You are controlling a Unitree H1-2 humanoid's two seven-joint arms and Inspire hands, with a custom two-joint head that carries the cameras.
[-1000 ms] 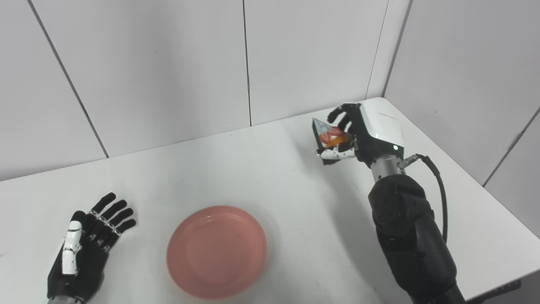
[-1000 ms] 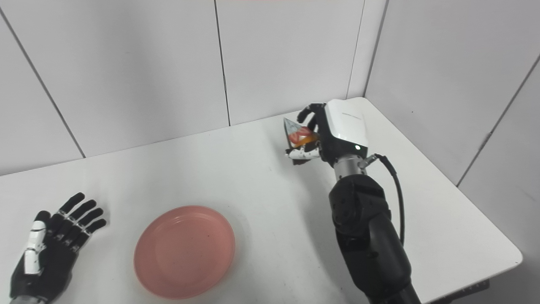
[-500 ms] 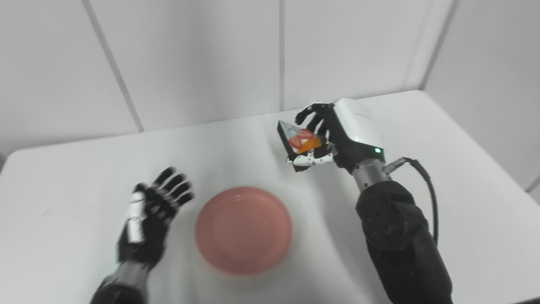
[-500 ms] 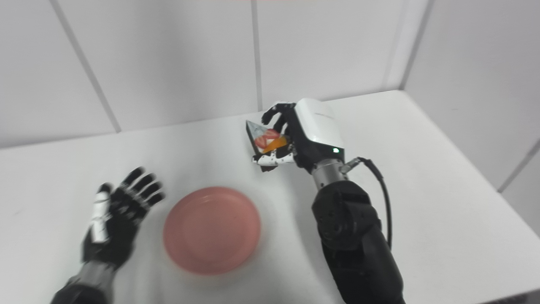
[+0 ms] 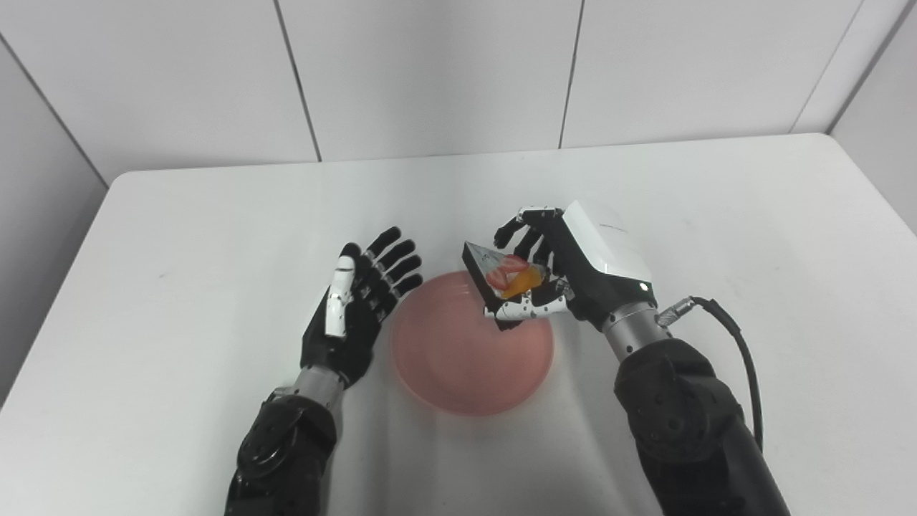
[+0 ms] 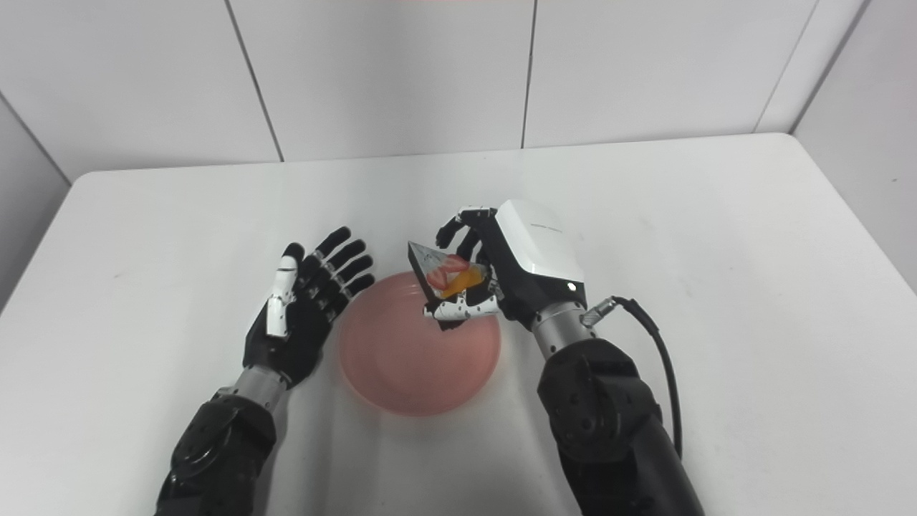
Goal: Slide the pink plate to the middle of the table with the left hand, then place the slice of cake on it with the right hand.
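The pink plate (image 5: 462,358) lies on the white table (image 5: 179,236), near its middle. My right hand (image 5: 573,269) is shut on the slice of cake (image 5: 501,276), a wedge with red and orange fruit on top, and holds it tilted above the plate's far right rim. My left hand (image 5: 358,308) is open with fingers spread, flat just left of the plate, its fingertips close to the rim. The scene also shows in the right eye view, with the plate (image 6: 408,365), the cake (image 6: 444,276), the left hand (image 6: 304,304) and the right hand (image 6: 523,269).
White wall panels (image 5: 430,72) close off the table's far side. The table's left edge (image 5: 64,244) and right corner (image 5: 860,165) are in view. A black cable (image 5: 731,337) loops from my right wrist.
The camera has swung left, shifting the whole picture. My right hand has carried the cake from the far right of the table to above the plate's rim. My left hand stays open beside the plate.
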